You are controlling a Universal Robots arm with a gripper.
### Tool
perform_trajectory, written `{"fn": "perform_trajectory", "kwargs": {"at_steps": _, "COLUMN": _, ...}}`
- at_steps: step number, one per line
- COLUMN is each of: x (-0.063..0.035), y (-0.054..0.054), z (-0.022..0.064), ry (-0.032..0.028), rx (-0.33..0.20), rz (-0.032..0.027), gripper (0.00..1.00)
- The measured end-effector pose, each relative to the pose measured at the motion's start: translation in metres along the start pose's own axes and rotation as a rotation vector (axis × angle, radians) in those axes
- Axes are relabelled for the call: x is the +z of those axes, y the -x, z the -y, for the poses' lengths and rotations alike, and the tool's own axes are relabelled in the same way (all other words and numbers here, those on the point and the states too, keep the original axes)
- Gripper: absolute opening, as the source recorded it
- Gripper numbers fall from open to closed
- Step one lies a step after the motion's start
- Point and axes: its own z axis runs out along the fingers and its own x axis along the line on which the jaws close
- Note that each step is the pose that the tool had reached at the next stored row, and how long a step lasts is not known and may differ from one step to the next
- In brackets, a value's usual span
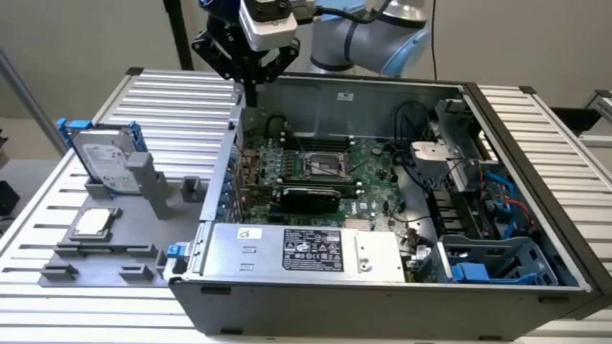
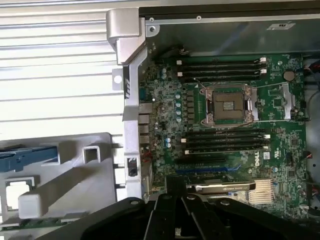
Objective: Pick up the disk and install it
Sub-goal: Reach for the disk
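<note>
1. Gripper [image 1: 251, 94]: clenched with nothing in it. It hangs above the far corner of the computer case [image 1: 535, 165], on the exterior view's left, well apart from the disk.
2. Disk [image 1: 103, 159]: stands on edge in the grey fixture [image 1: 143, 240] on the slatted table [image 1: 172, 93]. It is outside the case, toward the exterior view's left. A blue carrier frames it and its white label shows.
3. Chip [image 1: 94, 222]: 1 square silver piece, lying flat on the same fixture and nearer the camera than the disk.
4. Case interior: open on top. The motherboard [image 1: 325, 168] lies in the middle and the grey power-supply box [image 1: 306, 251] runs along the near wall. A blue drive bay [image 1: 488, 271] sits at the near corner on the exterior view's right.
</note>
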Motion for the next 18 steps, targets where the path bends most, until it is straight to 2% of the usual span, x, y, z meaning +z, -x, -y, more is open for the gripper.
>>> {"fn": "perform_trajectory", "kwargs": {"at_steps": 18, "x": 0.0022, "y": -0.082, "z": -0.0032, "ry": 0.0001, "rx": 0.0, "rz": 0.0001, "gripper": 0.0}}
